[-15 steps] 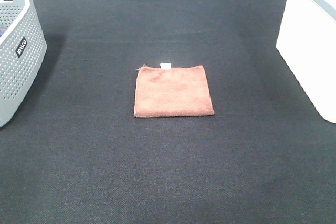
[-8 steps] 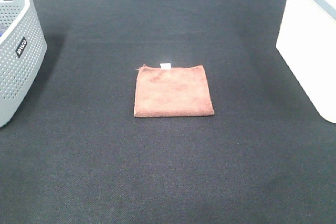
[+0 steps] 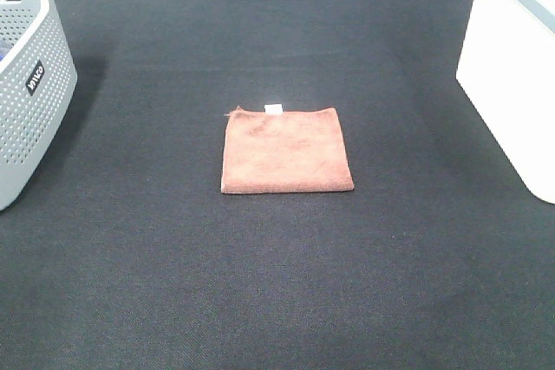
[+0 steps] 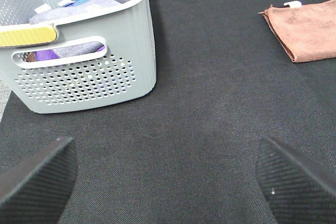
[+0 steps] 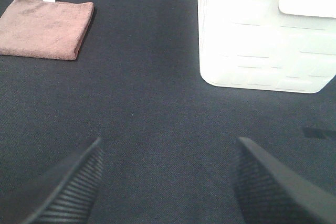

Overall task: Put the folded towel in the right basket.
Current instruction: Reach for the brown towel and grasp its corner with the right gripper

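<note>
The folded towel [image 3: 287, 150], rust-brown with a small white tag on its far edge, lies flat in the middle of the black mat. It also shows in the left wrist view [image 4: 307, 30] and the right wrist view [image 5: 46, 29]. The right basket [image 3: 512, 67], bright white, stands at the right edge; the right wrist view shows its brick-like wall [image 5: 265, 40]. My left gripper [image 4: 168, 179] is open and empty over bare mat, well short of the towel. My right gripper [image 5: 168, 179] is open and empty over bare mat, between towel and basket. Neither gripper shows in the exterior high view.
A grey dot-perforated basket [image 3: 26, 84] with a black label stands at the left edge; the left wrist view shows cloths inside the grey basket [image 4: 79, 40]. The black mat [image 3: 277, 283] covers the table.
</note>
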